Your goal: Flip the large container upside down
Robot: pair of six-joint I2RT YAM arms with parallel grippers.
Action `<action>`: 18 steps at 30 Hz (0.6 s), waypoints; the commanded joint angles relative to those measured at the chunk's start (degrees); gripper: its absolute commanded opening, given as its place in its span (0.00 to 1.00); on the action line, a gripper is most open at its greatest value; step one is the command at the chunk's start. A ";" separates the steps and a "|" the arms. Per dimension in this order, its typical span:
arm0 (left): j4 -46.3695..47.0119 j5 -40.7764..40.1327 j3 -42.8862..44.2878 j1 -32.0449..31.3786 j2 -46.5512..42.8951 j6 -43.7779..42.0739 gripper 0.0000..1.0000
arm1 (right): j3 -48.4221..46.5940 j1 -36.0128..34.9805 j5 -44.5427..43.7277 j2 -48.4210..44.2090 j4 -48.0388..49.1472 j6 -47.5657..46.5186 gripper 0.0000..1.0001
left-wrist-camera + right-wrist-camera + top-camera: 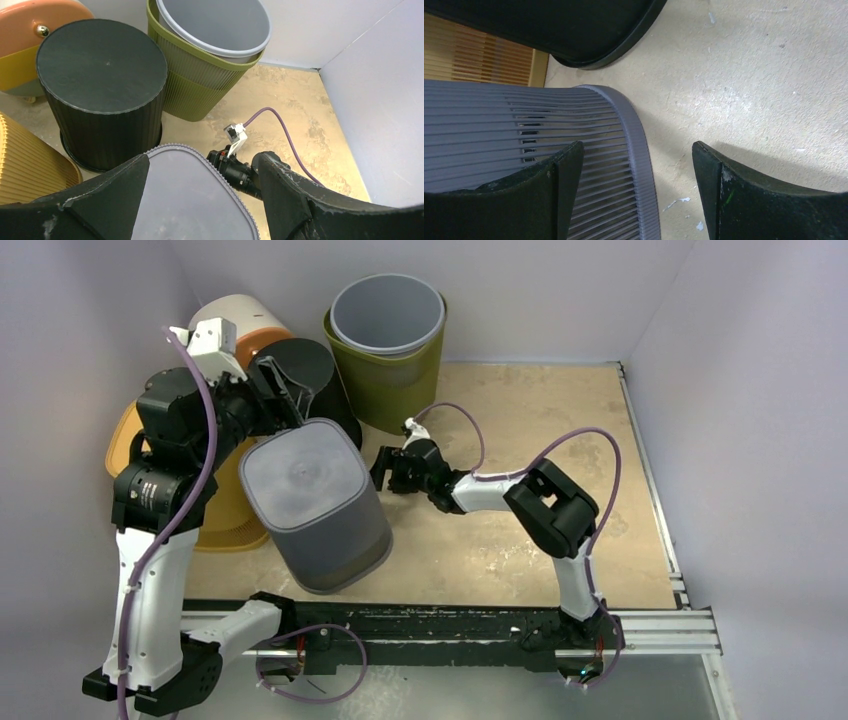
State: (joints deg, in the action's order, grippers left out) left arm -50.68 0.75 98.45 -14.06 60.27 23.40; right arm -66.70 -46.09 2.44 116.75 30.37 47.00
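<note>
Soft, even overhead light fills the scene, leaving only faint shadows on the counter [470, 560]. In the wrist views the near fingers [749, 200] loom dark and slightly soft, and a warm sheen brightens the counter beyond.

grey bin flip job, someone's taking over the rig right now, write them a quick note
Left end effector: open, over the base of the grey bin, gripping nothing.
Right end effector: open, just beside that bin's rim.
Bin: base up, rim down on the table, in front of the black bin.
Done: most of the flip, bin still tilted.
Left: set it flat, pull both arms clear.
</note>
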 commanded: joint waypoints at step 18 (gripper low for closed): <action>1.84 -4.43 -9.58 -0.35 -5.98 -3.27 0.77 | -11.79 2.27 -22.07 -22.59 -28.43 -27.33 1.00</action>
State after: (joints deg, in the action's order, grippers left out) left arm -50.50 -1.54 89.60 -14.06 55.88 22.28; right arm -68.82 -44.62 -13.43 94.43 9.43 30.33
